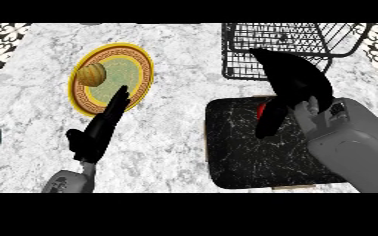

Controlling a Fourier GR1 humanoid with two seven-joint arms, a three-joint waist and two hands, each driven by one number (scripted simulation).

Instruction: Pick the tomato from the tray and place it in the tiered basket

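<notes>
Only a red sliver of the tomato (pixel 260 111) shows on the black marbled tray (pixel 244 160), near the tray's far edge. My right hand (pixel 299 82) hovers over it and hides most of it. Its fingers stretch straight toward the basket and its thumb (pixel 269 122) points down in front of the tomato; the hand is open. The black wire tiered basket (pixel 244 55) stands just beyond the tray at the upper right. My left hand (pixel 100 130) rests open at the lower left, fingers straight, with the tips over the near edge of a plate.
A yellow-rimmed green plate (pixel 136 87) lies at the left with a round yellowish fruit (pixel 93 74) on it. White marble counter (pixel 184 55) lies between the plate and the basket. Patterned floor beyond the counter shows at the upper left.
</notes>
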